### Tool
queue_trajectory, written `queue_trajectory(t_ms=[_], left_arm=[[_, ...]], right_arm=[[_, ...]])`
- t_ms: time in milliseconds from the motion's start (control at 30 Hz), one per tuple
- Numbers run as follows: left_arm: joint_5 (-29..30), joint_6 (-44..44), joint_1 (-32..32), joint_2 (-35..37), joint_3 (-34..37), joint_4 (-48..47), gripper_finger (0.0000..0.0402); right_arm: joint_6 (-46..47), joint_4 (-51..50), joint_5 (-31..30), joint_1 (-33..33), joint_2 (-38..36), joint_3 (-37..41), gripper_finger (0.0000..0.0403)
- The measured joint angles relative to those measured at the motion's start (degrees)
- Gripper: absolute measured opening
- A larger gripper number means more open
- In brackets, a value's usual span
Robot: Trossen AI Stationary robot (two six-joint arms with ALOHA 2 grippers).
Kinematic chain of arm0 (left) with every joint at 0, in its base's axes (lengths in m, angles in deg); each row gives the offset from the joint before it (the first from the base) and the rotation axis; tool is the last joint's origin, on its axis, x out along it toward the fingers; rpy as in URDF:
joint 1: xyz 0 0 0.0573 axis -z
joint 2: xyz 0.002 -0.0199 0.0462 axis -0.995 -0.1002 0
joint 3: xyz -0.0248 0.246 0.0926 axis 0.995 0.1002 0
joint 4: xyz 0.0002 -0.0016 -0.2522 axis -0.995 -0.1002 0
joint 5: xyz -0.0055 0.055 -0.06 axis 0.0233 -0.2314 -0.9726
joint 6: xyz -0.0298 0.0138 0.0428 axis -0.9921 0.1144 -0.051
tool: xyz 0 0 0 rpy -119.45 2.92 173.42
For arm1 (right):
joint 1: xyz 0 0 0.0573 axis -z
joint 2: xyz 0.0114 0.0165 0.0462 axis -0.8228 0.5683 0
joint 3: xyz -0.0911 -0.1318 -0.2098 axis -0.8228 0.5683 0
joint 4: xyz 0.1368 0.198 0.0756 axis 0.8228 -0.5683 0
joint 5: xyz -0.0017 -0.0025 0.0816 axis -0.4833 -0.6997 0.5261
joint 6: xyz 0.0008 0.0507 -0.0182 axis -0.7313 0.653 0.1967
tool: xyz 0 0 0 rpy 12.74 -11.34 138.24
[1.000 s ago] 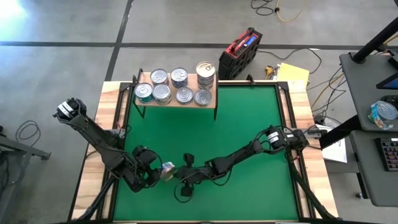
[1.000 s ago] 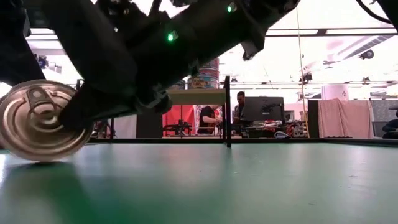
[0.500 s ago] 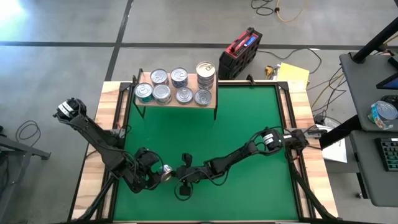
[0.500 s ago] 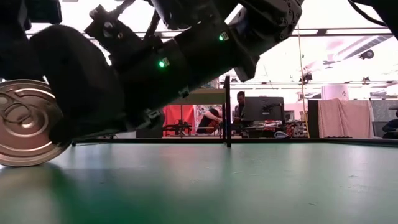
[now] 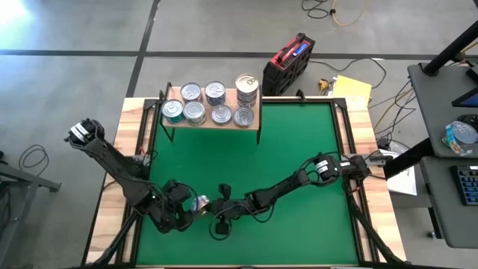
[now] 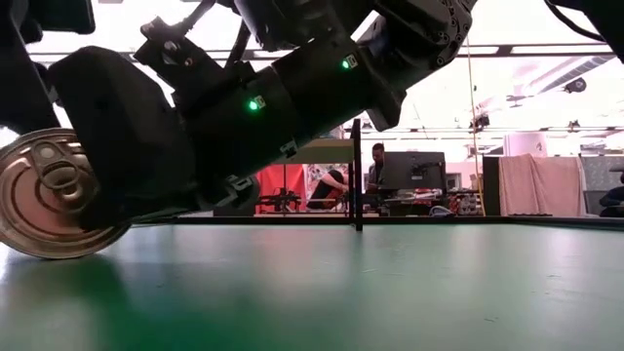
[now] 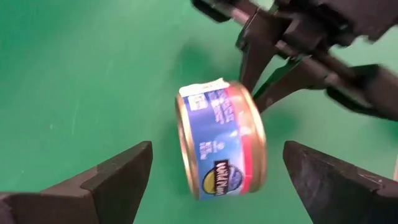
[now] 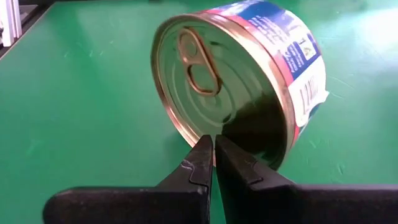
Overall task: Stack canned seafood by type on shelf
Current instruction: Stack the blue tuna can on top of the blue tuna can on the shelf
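Most tins point(image 5: 213, 103) already sit on the shelf point(image 5: 254, 123) at the far edge of the green mat point(image 5: 299, 149), one pile several high. One blue-labelled tin point(image 7: 221, 140) is left, tipped on edge near the front. The left gripper point(image 7: 221, 180) straddles it, jaws wide; the right gripper point(image 8: 213, 155), closed and empty, touches its lid.

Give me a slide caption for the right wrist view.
Right gripper, fingers shut, touching the pull-tab lid of a blue-labelled seafood tin standing on edge on the green mat.
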Motion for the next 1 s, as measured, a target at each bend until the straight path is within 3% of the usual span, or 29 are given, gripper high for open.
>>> queue_trajectory(t_ms=[433, 667, 900, 1000], left_arm=[[-2.58, 2.42, 0.0, -9.33, -1.32, 1.18, 0.0338], [-2.6, 7.06, 0.0, -11.09, -4.38, 0.3, 0.0285], [-2.99, 6.78, 0.0, -10.76, -4.15, 0.01, 0.0186], [-2.97, 6.72, 0.0, -10.76, -3.96, 0.05, 0.0182]], right_arm=[[0.13, -0.02, 0.0, 0.0, 0.0, 0.0, 0.0012], [0.12, -0.02, 0.0, 0.0, 0.0, 0.0, 0.0012], [0.0, 0.0, 0.04, -0.02, 0.0, 0.0, 0.0012], [-0.01, -0.02, 0.04, -0.03, 0.0, 0.0, 0.0012]])
